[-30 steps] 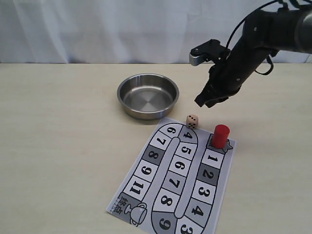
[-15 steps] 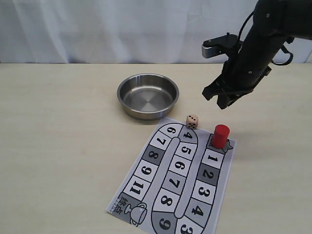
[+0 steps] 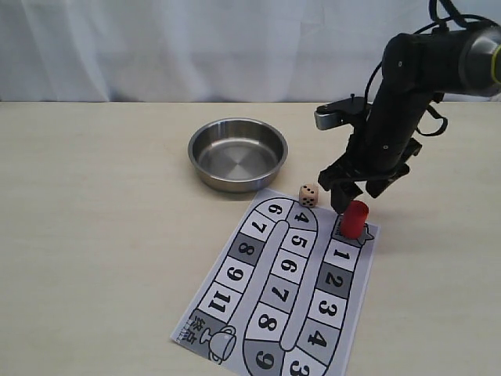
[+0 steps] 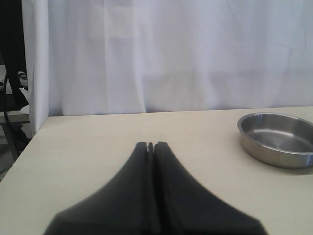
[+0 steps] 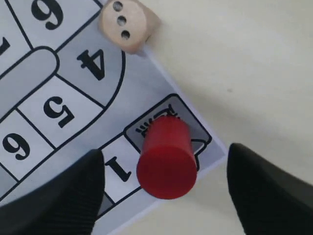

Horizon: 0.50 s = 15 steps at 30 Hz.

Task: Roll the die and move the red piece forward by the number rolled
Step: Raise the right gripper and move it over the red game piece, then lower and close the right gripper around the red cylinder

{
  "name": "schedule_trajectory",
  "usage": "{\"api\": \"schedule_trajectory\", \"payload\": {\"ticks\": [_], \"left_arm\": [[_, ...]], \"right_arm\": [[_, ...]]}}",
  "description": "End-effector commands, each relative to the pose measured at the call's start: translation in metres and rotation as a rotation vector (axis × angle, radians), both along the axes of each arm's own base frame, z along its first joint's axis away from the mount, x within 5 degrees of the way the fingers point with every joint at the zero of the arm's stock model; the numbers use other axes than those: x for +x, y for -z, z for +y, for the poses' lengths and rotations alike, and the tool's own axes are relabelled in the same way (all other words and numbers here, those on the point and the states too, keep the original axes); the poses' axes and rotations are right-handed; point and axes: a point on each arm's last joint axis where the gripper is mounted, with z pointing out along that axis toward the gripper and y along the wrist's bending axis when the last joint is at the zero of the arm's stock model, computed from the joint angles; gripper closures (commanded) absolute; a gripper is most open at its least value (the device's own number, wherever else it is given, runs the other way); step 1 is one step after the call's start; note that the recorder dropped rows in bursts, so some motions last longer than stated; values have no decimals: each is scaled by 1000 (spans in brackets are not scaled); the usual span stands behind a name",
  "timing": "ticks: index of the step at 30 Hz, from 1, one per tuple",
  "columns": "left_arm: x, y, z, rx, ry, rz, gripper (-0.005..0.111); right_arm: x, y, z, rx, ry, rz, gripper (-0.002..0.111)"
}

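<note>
Board (image 3: 282, 290) nearest. Red piece (image 3: 354, 218) upright on start square. Right gripper (image 3: 356, 194) poised just over it, jaws wide, nothing held. Die (image 3: 308, 195) at board's far edge, three up. Step looks like grasping piece: lower, close, carry to square 3. Left gripper (image 4: 150, 146) jaws together, empty.

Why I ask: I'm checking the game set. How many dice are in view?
1. The die sits at the edge of the board beside square 4, between the steel bowl and the red piece. The board runs off frame, so another could be hidden.

Board (image 3: 270, 294) cropped at bottom edge, left claw (image 4: 150, 145) blurred, bowl (image 4: 274, 159) cropped
</note>
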Motion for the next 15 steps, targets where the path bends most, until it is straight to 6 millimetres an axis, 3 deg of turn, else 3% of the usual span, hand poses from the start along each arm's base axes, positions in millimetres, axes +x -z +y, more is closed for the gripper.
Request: {"api": "schedule_trajectory", "payload": {"ticks": [1, 8, 15], "left_arm": [[0, 1, 0, -10, 2, -3, 107], [0, 1, 0, -10, 2, -3, 107], [0, 1, 0, -10, 2, -3, 107]], "right_arm": [[-1, 9, -1, -5, 30, 34, 41], [-1, 21, -2, 8, 69, -16, 50], [-4, 36, -2, 0, 69, 10, 50]]}}
